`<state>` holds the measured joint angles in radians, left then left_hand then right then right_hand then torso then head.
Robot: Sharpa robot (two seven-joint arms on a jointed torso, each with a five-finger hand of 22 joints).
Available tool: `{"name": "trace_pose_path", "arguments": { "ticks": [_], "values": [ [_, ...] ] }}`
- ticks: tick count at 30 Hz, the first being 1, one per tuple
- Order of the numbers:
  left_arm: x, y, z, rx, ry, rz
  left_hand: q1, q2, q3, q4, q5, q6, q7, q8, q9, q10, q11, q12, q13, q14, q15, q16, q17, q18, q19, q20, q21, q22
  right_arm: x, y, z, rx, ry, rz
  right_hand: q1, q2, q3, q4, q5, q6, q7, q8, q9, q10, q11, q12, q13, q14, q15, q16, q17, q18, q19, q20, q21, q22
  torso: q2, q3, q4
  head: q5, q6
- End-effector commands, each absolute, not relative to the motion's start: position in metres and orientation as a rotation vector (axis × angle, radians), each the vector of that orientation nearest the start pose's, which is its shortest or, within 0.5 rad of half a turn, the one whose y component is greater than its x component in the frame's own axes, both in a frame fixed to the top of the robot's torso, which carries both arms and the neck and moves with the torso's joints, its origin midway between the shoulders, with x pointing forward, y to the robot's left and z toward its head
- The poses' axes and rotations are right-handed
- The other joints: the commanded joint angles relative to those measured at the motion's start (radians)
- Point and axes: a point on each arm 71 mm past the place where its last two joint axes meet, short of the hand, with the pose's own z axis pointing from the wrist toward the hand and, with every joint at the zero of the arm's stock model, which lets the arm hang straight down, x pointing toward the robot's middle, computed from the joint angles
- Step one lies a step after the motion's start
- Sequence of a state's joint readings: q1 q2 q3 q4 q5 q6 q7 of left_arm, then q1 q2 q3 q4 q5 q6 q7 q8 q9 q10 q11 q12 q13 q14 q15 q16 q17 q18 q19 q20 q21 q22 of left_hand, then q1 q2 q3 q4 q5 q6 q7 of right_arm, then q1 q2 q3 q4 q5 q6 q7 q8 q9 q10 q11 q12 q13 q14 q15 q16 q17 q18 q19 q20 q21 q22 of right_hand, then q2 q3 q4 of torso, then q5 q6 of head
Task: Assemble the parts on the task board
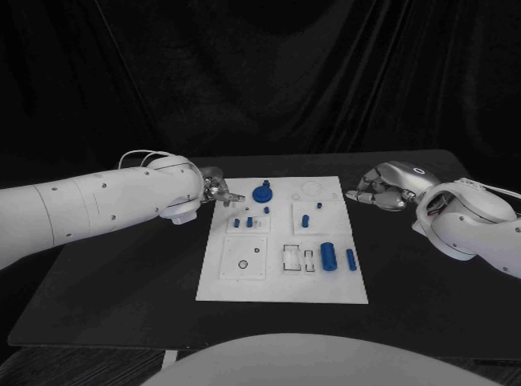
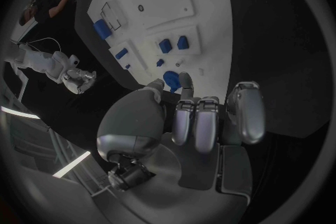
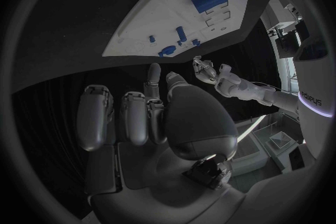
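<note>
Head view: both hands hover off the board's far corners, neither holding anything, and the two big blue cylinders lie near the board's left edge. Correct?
Not quite. The two big blue cylinders lie near the task board's right edge, as the head view shows. The rest holds: the left hand and right hand sit by the far corners with nothing in them.
</note>
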<state>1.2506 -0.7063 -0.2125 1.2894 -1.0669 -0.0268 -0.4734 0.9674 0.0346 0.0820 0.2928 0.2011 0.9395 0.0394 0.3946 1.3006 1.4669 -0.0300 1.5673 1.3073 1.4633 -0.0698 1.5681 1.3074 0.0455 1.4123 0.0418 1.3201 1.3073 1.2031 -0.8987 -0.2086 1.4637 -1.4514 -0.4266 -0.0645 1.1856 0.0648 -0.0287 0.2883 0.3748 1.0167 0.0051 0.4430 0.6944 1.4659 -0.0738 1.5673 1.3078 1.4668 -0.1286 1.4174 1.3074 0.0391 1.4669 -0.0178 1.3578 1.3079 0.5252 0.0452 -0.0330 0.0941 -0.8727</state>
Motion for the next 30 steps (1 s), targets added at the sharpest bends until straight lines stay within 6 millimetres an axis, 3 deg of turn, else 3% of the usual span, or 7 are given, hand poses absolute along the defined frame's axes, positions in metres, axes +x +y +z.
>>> {"name": "trace_pose_path", "arguments": {
  "ticks": [1, 8, 10, 11, 14, 19, 30],
  "values": [
    [0.516, 0.220, -0.245, -0.207, 2.112, -0.402, -0.018, 0.007, -0.027, 0.000, -0.005, -0.017, 0.007, -0.016, -0.011, 0.090, 0.011, -0.012, 0.251, 0.108, 0.006, 0.003, 0.263, 0.020, -0.023, 0.006, -0.025, 0.175, 0.470, -0.249, -0.238, -0.152, 1.706, 0.542, 0.005, -0.001, 0.003, 0.002, -0.003, 0.008, 0.001, -0.006, -0.002, 0.105, 0.009, 0.004, 0.263, 0.066, 0.007, -0.002, 0.044, 0.013, 0.026, 0.009, -0.004, 0.193, 0.000, -0.0002, -0.0004, 0.001, 0.000],
    [0.527, 0.209, -0.226, -0.108, 1.981, -0.593, 0.108, 0.026, -0.089, -0.005, -0.028, -0.115, 0.059, -0.117, -0.127, -0.213, 0.061, -0.304, 0.033, -0.077, 0.059, -0.125, 0.068, 0.054, -0.200, 0.047, -0.217, 0.122, 0.471, -0.249, -0.239, -0.149, 1.710, 0.541, 0.004, -0.001, 0.003, 0.002, -0.003, 0.009, 0.001, -0.007, -0.002, 0.105, 0.009, 0.004, 0.263, 0.067, 0.007, -0.001, 0.045, 0.013, 0.026, 0.009, -0.004, 0.193, 0.000, -0.0002, -0.0004, -0.005, 0.000],
    [0.528, 0.205, -0.224, -0.079, 1.953, -0.641, 0.206, 0.030, -0.074, -0.025, -0.023, -0.129, 0.072, -0.142, -0.175, -0.424, 0.078, -0.493, -0.102, -0.241, 0.077, -0.231, -0.070, 0.077, -0.332, 0.060, -0.360, 0.082, 0.471, -0.249, -0.239, -0.149, 1.711, 0.541, 0.004, -0.001, 0.003, 0.002, -0.003, 0.009, 0.001, -0.007, -0.002, 0.105, 0.009, 0.004, 0.263, 0.067, 0.007, -0.001, 0.045, 0.013, 0.026, 0.009, -0.004, 0.193, 0.000, -0.0001, 0.0001, -0.008, 0.000],
    [0.528, 0.203, -0.223, -0.060, 1.939, -0.663, 0.309, 0.029, -0.038, -0.048, -0.043, -0.147, 0.081, -0.180, -0.240, -0.670, 0.115, -0.705, -0.245, -0.489, 0.095, -0.396, -0.255, 0.082, -0.427, 0.075, -0.447, 0.064, 0.471, -0.249, -0.239, -0.149, 1.711, 0.541, 0.004, -0.001, 0.003, 0.002, -0.003, 0.009, 0.001, -0.007, -0.002, 0.105, 0.009, 0.004, 0.263, 0.067, 0.007, -0.001, 0.045, 0.013, 0.026, 0.009, -0.004, 0.193, 0.000, -0.0001, 0.0001, -0.009, 0.000],
    [0.528, 0.199, -0.225, 0.036, 1.918, -0.686, 0.477, 0.007, 0.070, -0.097, -0.009, -0.188, 0.104, -0.265, -0.375, -0.775, 0.131, -0.888, -0.402, -0.676, 0.126, -0.536, -0.412, 0.084, -0.490, 0.092, -0.493, 0.056, 0.471, -0.249, -0.239, -0.150, 1.711, 0.542, 0.004, -0.001, 0.003, 0.002, -0.003, 0.009, 0.001, -0.007, -0.002, 0.105, 0.009, 0.004, 0.263, 0.067, 0.007, -0.001, 0.045, 0.013, 0.026, 0.009, -0.004, 0.193, 0.000, -0.0005, -0.0008, -0.013, 0.000],
    [0.523, 0.189, -0.238, 0.337, 1.855, -0.643, 0.541, -0.077, 0.198, -0.116, -0.075, -0.219, 0.062, -0.331, -0.613, -0.757, 0.086, -1.114, -0.696, -0.290, 0.060, -0.389, -0.364, 0.033, -0.083, 0.065, -0.061, 0.161, 0.470, -0.248, -0.239, -0.154, 1.713, 0.548, 0.005, 0.000, 0.004, 0.001, -0.003, 0.010, 0.001, -0.009, -0.002, 0.105, 0.009, 0.004, 0.263, 0.071, 0.007, 0.015, 0.067, 0.007, 0.035, 0.009, 0.020, 0.201, 0.000, -0.0005, -0.0009, -0.020, 0.000],
    [0.512, 0.167, -0.272, 0.765, 1.723, -0.558, 0.500, -0.134, 0.145, -0.163, -0.119, -0.176, -0.033, -0.330, -0.836, -0.840, 0.001, -1.277, -0.951, -0.232, 0.022, -0.389, -0.430, 0.043, -0.075, 0.050, -0.133, 0.137, 0.468, -0.249, -0.240, -0.159, 1.708, 0.557, 0.004, -0.001, 0.004, 0.001, -0.003, 0.011, 0.001, -0.011, -0.003, 0.105, 0.009, 0.004, 0.263, 0.072, 0.007, 0.016, 0.066, 0.006, 0.037, 0.008, 0.025, 0.203, 0.001, -0.0014, -0.0002, -0.023, 0.000]
  ]
}}
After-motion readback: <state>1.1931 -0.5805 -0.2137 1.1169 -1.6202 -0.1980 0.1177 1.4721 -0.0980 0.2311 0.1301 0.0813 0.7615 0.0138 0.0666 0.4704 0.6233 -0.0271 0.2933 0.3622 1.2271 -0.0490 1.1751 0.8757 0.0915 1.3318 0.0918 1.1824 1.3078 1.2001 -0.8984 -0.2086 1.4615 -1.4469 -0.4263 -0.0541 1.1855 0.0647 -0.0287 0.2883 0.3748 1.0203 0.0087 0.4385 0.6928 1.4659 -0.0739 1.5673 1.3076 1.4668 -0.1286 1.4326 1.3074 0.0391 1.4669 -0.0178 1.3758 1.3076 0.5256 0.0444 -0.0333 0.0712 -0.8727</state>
